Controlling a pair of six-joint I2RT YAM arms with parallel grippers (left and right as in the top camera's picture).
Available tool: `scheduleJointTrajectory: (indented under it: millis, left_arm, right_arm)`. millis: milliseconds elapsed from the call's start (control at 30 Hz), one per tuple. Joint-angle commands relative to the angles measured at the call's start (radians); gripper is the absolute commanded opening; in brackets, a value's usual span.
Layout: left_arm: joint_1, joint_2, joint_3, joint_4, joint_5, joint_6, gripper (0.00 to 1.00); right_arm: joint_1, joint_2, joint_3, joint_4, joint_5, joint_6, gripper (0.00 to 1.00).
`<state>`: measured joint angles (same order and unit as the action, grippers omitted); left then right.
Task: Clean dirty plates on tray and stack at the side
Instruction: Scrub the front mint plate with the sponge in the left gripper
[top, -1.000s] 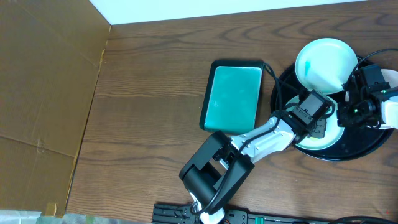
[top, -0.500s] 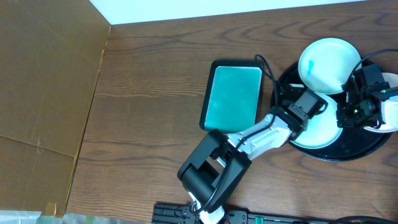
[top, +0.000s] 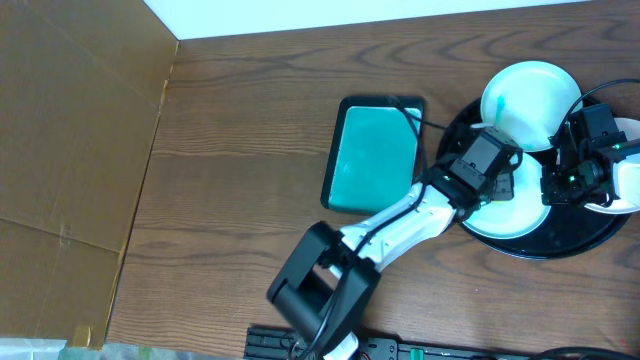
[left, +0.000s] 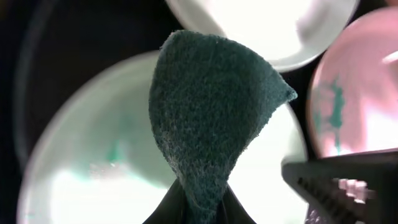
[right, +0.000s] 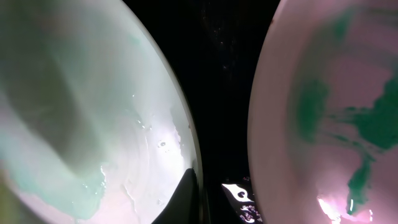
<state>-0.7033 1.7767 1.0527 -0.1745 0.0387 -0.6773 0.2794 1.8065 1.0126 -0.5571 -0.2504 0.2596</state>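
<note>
The round black tray (top: 455, 140) holds three plates. One pale plate (top: 528, 100) lies at the back, a second (top: 500, 222) at the front, and a third (top: 628, 180) is cut off at the right edge. My left gripper (top: 507, 186) hovers over the front plate (left: 74, 180), shut on a dark green scouring pad (left: 211, 106) that points away from the jaws. My right gripper (top: 550, 190) is shut on the front plate's rim (right: 180, 124). The neighbouring plate (right: 336, 112) carries a blue-green smear (right: 373, 124). A faint smear (left: 115, 152) shows on the front plate.
A rectangular teal tray with a black rim (top: 375, 155) lies just left of the round tray. Brown cardboard (top: 70, 150) covers the left side of the wooden table. A cable (top: 425, 120) runs from the left arm over the teal tray's corner.
My left arm has swung left and back, carrying the pad a short way across the front plate. The right gripper has stayed on the rim.
</note>
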Motion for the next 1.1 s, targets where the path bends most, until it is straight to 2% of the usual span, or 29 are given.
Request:
scheduleJointTrajectory:
  millis: [0, 267, 333, 500, 567, 667, 867, 1067]
  left_arm:
    - [0.01, 0.079, -0.003, 0.002, 0.054, -0.037, 0.07]
    - [0.113, 0.151, -0.003, -0.007, 0.047, 0.03, 0.07]
    - [0.141, 0.152, -0.003, -0.013, 0.04, 0.08, 0.07]
    - [0.178, 0.152, -0.003, -0.056, -0.14, 0.177, 0.07]
    - [0.184, 0.151, -0.003, -0.054, -0.16, 0.209, 0.07]
    - [0.185, 0.138, -0.001, -0.048, -0.145, 0.213, 0.07]
    - [0.185, 0.013, 0.0, -0.039, 0.021, 0.209, 0.07]
    - [0.185, -0.105, 0.0, -0.076, 0.029, 0.201, 0.07]
  right_arm:
    - [0.01, 0.032, -0.013, -0.019, 0.04, -0.006, 0.01]
    - [0.01, 0.032, -0.012, -0.019, 0.04, -0.006, 0.01]
    - [0.01, 0.032, -0.013, -0.019, 0.04, -0.006, 0.01]
    - [0.01, 0.032, -0.013, -0.02, 0.04, -0.006, 0.01]
    - [0.01, 0.032, -0.013, -0.02, 0.04, -0.006, 0.01]
    - [0.009, 0.032, -0.012, -0.02, 0.04, -0.006, 0.01]
    - [0.01, 0.032, -0.013, -0.022, 0.04, -0.006, 0.01]
    - [0.01, 0.032, -0.012, -0.023, 0.04, -0.006, 0.01]
